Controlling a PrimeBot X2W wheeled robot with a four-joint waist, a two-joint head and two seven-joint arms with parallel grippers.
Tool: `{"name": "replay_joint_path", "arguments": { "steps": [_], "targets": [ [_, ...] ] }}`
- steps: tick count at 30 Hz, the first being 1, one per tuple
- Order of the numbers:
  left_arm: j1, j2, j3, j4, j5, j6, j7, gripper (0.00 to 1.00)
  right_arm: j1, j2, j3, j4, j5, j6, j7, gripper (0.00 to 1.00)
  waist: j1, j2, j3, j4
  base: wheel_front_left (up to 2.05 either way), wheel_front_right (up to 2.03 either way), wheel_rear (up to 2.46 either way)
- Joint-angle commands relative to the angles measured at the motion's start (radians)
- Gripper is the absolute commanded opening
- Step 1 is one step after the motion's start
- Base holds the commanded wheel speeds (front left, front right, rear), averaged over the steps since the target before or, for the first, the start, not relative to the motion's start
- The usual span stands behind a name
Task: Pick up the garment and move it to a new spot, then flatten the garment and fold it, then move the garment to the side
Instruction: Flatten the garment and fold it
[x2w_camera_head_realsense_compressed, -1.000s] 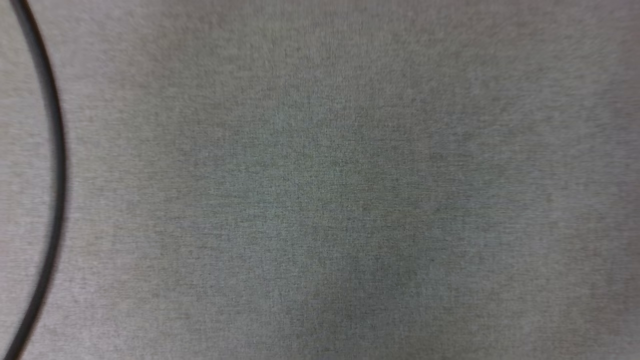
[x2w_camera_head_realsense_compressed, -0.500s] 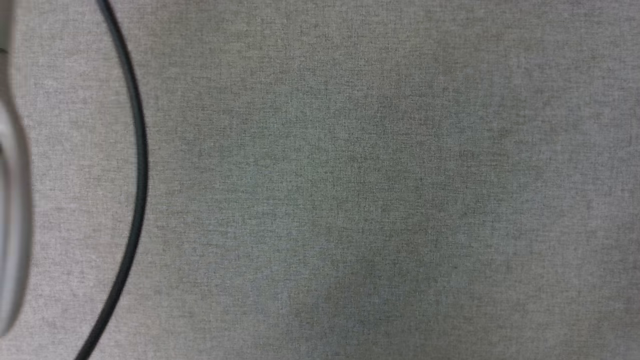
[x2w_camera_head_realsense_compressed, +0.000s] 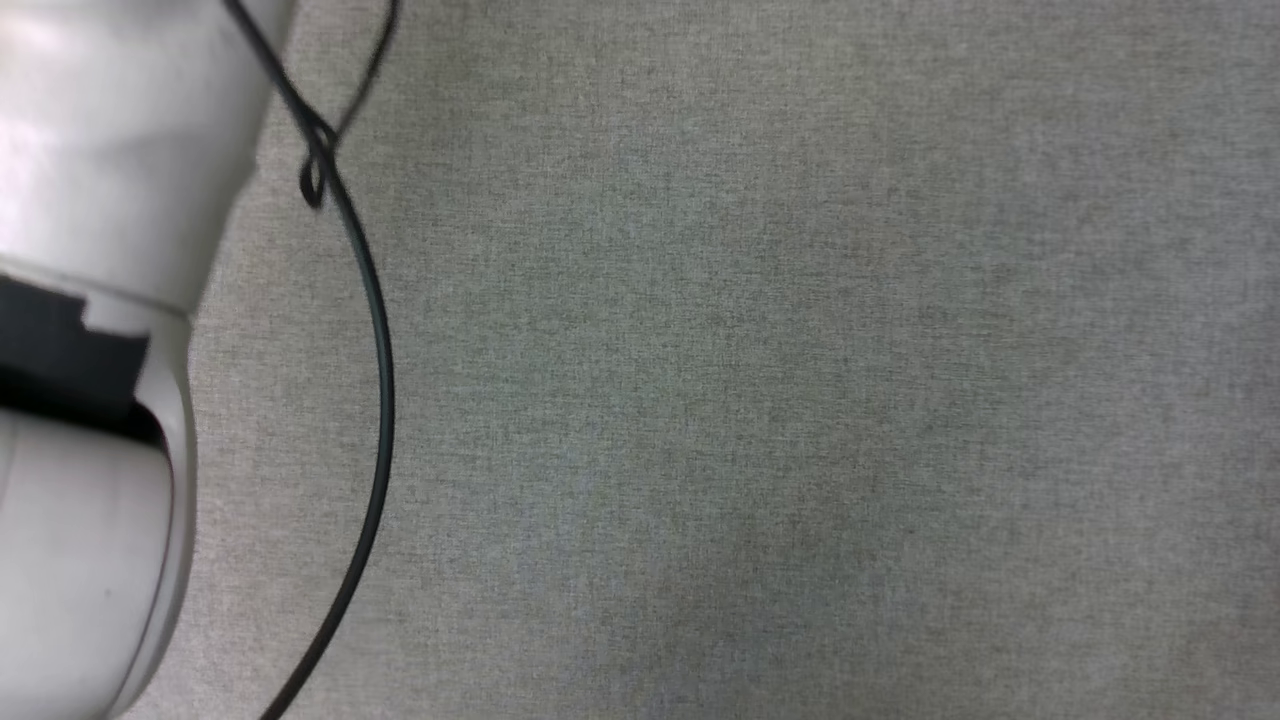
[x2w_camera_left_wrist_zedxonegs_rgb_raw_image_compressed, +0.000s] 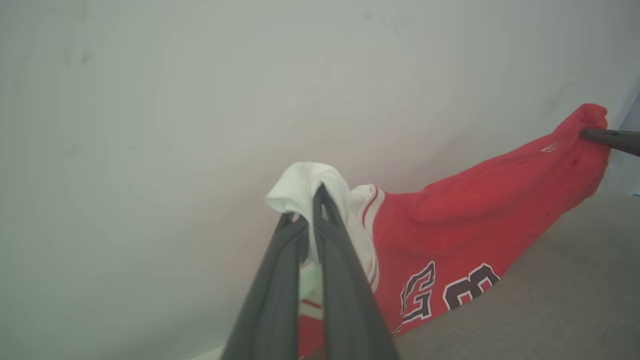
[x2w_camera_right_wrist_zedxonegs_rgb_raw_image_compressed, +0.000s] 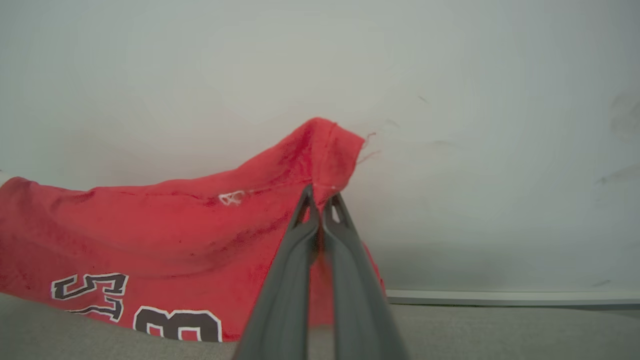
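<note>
**While pinched at both ends, hangs spread above grey surface**

Clamps L gripper (x2w_camera_left_wrist_zedxonegs_rgb_raw_image_compressed: 306, 205) shut on bunched white sleeve (x2w_camera_left_wrist_zedxonegs_rgb_raw_image_compressed: 305, 180) of garment (x2w_camera_left_wrist_zedxonegs_rgb_raw_image_compressed: 465, 215), up off grey surface (x2w_camera_left_wrist_zedxonegs_rgb_raw_image_compressed: 575, 300). Clamps R gripper (x2w_camera_right_wrist_zedxonegs_rgb_raw_image_compressed: 321, 194) shut on red corner at opposite end, also well above grey surface. Sags between the two grips, w/ number print (x2w_camera_left_wrist_zedxonegs_rgb_raw_image_compressed: 450, 292) low and lower edge near or on grey surface; can't tell which. Looks like lowering-to-surface step, approx. early in task. Probably grips far apart to hold cloth stretched, so as to lay it flat on grey surface w/o bunching. Risks thin pinch on sleeve slipping if pulled harder.
</note>
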Motion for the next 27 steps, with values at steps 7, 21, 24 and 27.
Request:
{"name": "replay_joint_path", "arguments": {
  "steps": [7,21,24,27],
  "targets": [
    [0.242,0.047,0.098,-0.154,0.002,0.001,-0.007,0.0,0.182,-0.03,0.048,-0.134,0.118,-0.001,-0.029,0.0,-0.0001,0.0,-0.025,-0.018,0.0,0.0,0.0],
    [0.595,0.076,0.241,-0.339,0.077,0.001,-0.006,0.0,0.419,-0.087,0.149,-0.306,0.262,-0.001,-0.091,0.0,-0.0001,0.0,-0.09,-0.041,0.0,0.0,0.0],
    [0.657,0.084,0.246,-0.366,0.105,0.001,-0.006,0.0,0.457,-0.106,0.17,-0.328,0.278,-0.001,-0.1,0.0,-0.0001,0.0,-0.111,-0.043,0.0,0.0,0.0],
    [0.709,0.088,0.264,-0.397,0.129,0.001,-0.006,0.0,0.498,-0.119,0.185,-0.349,0.295,-0.001,-0.109,0.0,-0.0001,0.0,-0.129,-0.047,0.0,0.0,0.0]
  ]
}}
